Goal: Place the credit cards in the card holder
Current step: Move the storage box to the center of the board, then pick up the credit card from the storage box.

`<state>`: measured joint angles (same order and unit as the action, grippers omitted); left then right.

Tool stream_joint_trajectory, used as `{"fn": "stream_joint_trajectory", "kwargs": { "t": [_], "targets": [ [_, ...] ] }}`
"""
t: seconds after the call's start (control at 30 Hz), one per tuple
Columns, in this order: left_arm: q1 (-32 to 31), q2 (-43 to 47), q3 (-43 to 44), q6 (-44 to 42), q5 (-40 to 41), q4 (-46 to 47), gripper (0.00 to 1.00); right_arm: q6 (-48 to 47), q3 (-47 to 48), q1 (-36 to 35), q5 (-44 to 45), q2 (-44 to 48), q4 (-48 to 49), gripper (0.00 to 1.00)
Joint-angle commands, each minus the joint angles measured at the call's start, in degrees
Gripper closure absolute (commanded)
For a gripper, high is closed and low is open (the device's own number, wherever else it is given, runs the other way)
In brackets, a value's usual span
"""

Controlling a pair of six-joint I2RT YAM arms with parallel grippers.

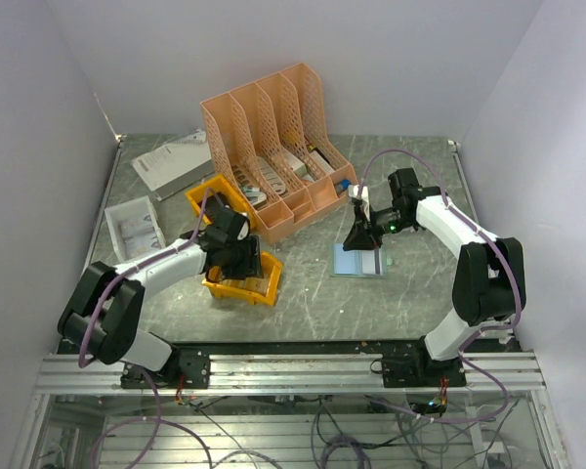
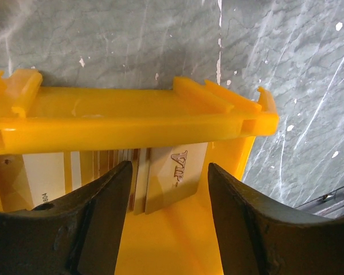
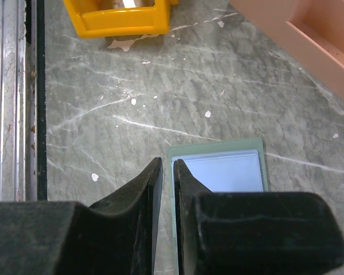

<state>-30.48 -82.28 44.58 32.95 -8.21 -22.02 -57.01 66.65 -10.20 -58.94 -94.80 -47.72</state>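
Several credit cards (image 2: 173, 175) lie overlapping in a small yellow bin (image 2: 132, 117). One is tan with "VIP" on it; paler ones are beside it. My left gripper (image 2: 169, 172) is open, its jaws straddling the cards just above them. In the top view it (image 1: 236, 262) hangs over that bin (image 1: 262, 290). The card holder (image 3: 218, 171) lies open on the table, light blue inside with a grey-green border. My right gripper (image 3: 166, 166) is shut, its tips at the holder's left edge. The top view shows it (image 1: 359, 241) over the holder (image 1: 359, 261).
A pink mesh file organizer (image 1: 273, 147) stands at the back centre, with a second yellow bin (image 1: 207, 193) to its left. A white tray (image 1: 134, 227) and a flat white box lie at the far left. The right wrist view shows the yellow bin (image 3: 120, 17) and the organizer's base (image 3: 309, 34).
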Motion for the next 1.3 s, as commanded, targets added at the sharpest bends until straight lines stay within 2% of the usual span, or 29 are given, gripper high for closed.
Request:
{"fn": "stream_joint_trajectory", "kwargs": {
  "t": [0.0, 0.57, 0.8, 1.07, 1.27],
  "targets": [
    [-0.4, -1.1, -1.2, -0.4, -4.3, 3.5, 0.33, -0.6, 1.4, 0.1, -0.3, -0.6, -0.5, 0.85],
    [-0.4, 0.8, -2.7, 5.8, -15.3, 13.7, 0.42, -0.8, 1.4, 0.2, -0.1, -0.8, -0.6, 0.85],
    [-1.1, -1.0, -5.5, 10.5, -20.8, 22.7, 0.47, -1.0, 1.5, 0.1, 0.0, -0.9, -0.9, 0.85],
    [-3.7, -3.6, -5.4, 12.0, -20.0, 25.8, 0.55, -1.0, 1.5, 0.1, -0.5, -1.2, -1.0, 0.85],
    [-5.1, -3.4, -1.3, 7.4, -10.3, 14.3, 0.52, -1.2, 1.5, 0.1, -0.5, -1.3, -1.2, 0.85]
  ]
}}
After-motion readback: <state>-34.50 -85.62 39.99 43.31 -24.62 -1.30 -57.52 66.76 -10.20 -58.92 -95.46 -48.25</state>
